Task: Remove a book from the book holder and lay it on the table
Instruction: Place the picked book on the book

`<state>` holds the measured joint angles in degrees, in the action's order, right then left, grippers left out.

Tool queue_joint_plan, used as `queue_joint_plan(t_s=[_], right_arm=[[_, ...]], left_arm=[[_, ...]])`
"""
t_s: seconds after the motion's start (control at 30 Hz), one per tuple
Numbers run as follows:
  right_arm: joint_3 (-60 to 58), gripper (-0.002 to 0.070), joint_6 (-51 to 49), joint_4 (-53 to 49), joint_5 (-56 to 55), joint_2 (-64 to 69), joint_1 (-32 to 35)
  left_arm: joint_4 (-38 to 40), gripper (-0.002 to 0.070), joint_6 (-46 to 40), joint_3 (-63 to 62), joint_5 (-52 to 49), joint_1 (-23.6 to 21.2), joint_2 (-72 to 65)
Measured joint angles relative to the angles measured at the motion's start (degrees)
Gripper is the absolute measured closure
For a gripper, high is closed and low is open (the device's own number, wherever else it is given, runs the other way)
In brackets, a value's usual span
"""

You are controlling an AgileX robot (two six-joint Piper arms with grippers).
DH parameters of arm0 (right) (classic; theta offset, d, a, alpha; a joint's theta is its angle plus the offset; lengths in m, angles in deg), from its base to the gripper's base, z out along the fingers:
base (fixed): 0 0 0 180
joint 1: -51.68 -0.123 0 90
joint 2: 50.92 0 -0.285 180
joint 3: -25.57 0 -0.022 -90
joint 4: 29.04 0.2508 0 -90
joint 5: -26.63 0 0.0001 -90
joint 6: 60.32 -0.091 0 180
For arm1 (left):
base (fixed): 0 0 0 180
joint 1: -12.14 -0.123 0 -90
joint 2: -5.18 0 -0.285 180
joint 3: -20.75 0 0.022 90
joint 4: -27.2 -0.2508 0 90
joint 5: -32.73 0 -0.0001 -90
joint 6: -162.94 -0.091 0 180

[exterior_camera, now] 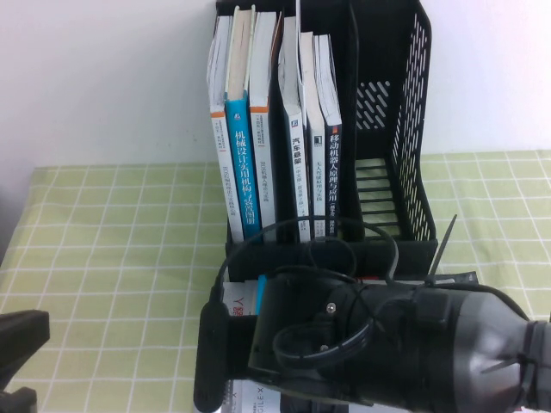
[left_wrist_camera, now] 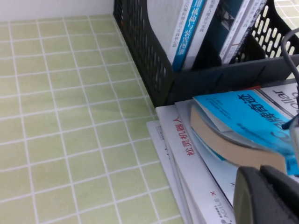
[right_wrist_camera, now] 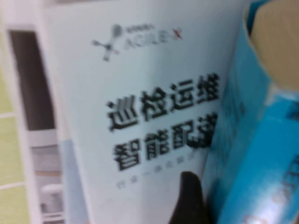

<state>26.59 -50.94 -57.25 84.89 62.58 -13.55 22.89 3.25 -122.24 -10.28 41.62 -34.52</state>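
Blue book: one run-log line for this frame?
blue book: flat on book stack before book holder | right gripper: over stack, not holding | left gripper: parked at table edge

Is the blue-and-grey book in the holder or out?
Out. The book lies flat on a stack of booklets before the book holder, under the right gripper.

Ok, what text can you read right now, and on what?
"AGILE·X", "巡检运维": white brochure.
"松灵机器人": white cover beneath the book.
"机械设计实用机构与装置图册": teal spine in the book holder.
"移动机器人原理与应用": dark spine.
Other spines: too small to read.
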Motion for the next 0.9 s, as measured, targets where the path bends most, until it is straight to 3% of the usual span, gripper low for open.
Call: queue_joint_plan(t_s=[0.43, 0.67, 0.8, 0.9], right_arm=[[0.0, 0.0163, 10.6, 10.3, 1.6, -4.2, 0.0], [0.1, 0.0173, 10.9, 14.3, 4.8, -10.5, 0.0], [0.1, 0.0263, 11.1, 16.7, 4.0, -15.6, 0.0], [0.1, 0.0409, 11.1, 17.7, 3.2, -20.7, 0.0]], left_arm=[[-3.3, 0.0678, 2.5, 0.0, -3.0, 0.0, 0.0], [-3.9, 0.0678, 4.4, 0.0, 2.9, 0.0, 0.0], [-4.1, 0.0678, 4.8, 0.0, 3.9, 0.0, 0.0], [-4.4, 0.0678, 5.1, 0.0, 2.3, 0.0, 0.0]])
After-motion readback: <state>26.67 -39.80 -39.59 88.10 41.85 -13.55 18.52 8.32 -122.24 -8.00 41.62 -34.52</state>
